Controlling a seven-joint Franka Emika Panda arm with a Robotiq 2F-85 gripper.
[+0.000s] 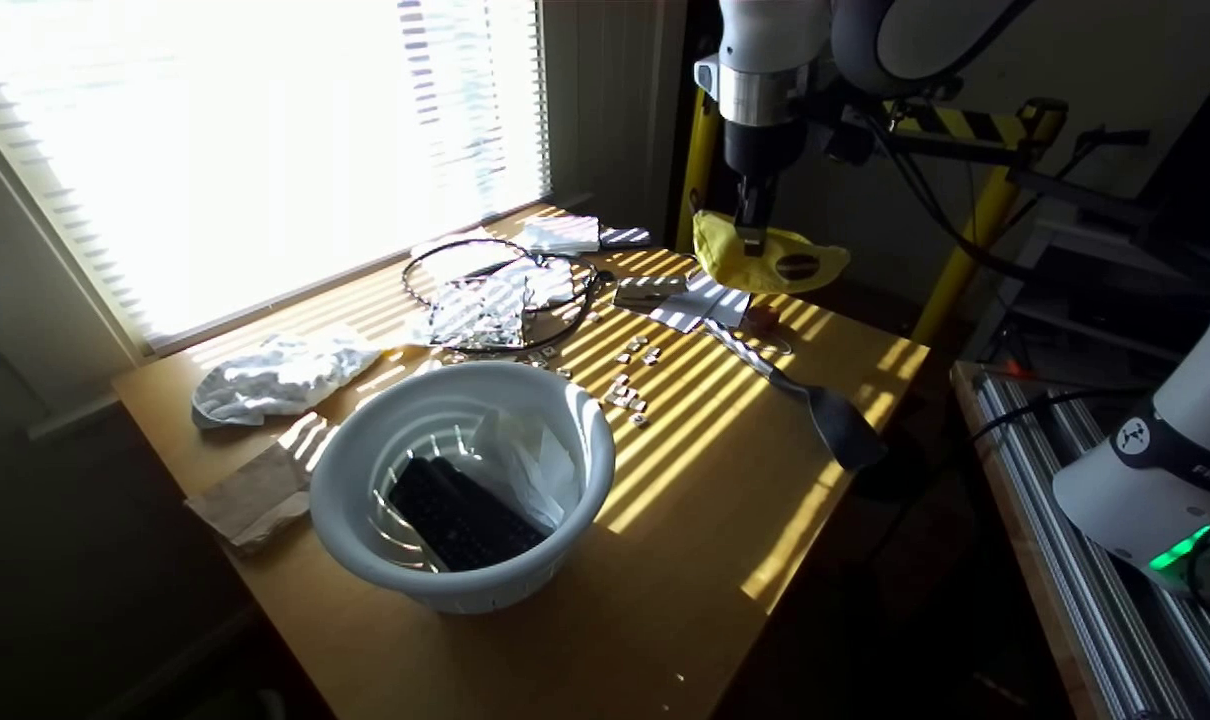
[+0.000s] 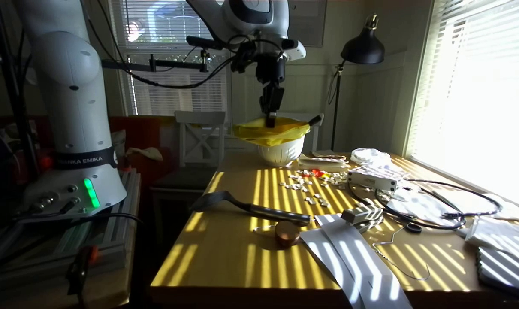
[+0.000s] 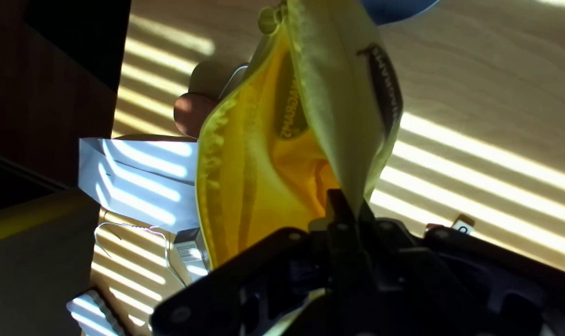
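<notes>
Wrist view: one yellow, zip-edged fabric pouch, mouth gaping, aloft over the wooden table, one wall pinched tight in my black two-fingered hand; best carried slowly, grip firm, mouth uppermost.

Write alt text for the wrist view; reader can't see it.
A yellow pouch, its mouth gaping, is pinched along one side by the closed tool. Beyond it, a light-striped wooden table holds white paper and a round reddish-brown object.
</notes>
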